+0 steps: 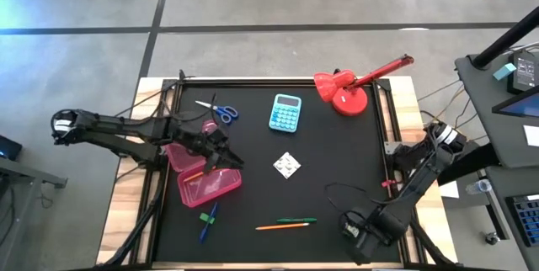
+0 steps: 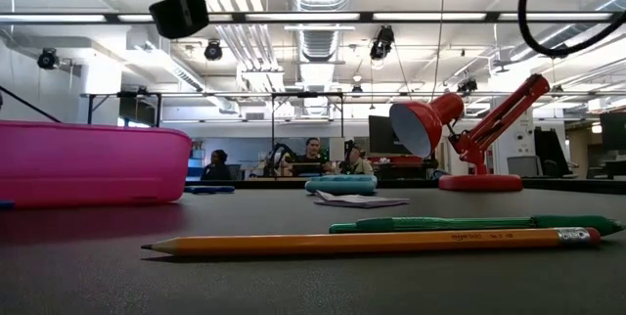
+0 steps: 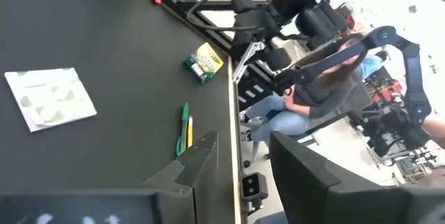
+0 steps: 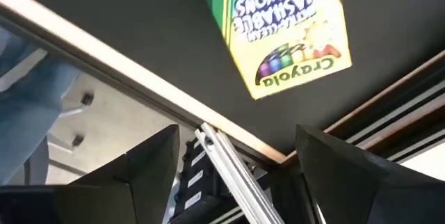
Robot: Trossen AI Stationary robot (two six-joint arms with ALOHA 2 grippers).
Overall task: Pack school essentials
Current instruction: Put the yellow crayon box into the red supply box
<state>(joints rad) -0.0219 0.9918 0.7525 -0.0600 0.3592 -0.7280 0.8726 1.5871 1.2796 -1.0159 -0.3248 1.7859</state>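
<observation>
An open pink case (image 1: 202, 183) lies at the table's left. Above its far right corner my left gripper (image 1: 223, 157) hovers open with nothing between its fingers (image 3: 201, 165). The crayon box (image 4: 285, 29) lies flat at the table's near right corner. My right gripper (image 4: 236, 175) stands open just above it, pointing steeply down, touching nothing. An orange pencil (image 1: 282, 226) and a green pen (image 1: 296, 220) lie side by side near the front edge. Blue and green markers (image 1: 207, 219) lie before the case. Blue-handled scissors (image 1: 219, 111) and a white patterned square (image 1: 287, 166) lie flat farther back.
A light-blue calculator (image 1: 285, 113) and a red desk lamp (image 1: 349, 90) stand at the far side. A black cable (image 1: 345, 191) loops above the mat near my right arm. The table's wooden rim (image 4: 139, 92) runs close by the crayon box. People sit in the room beyond.
</observation>
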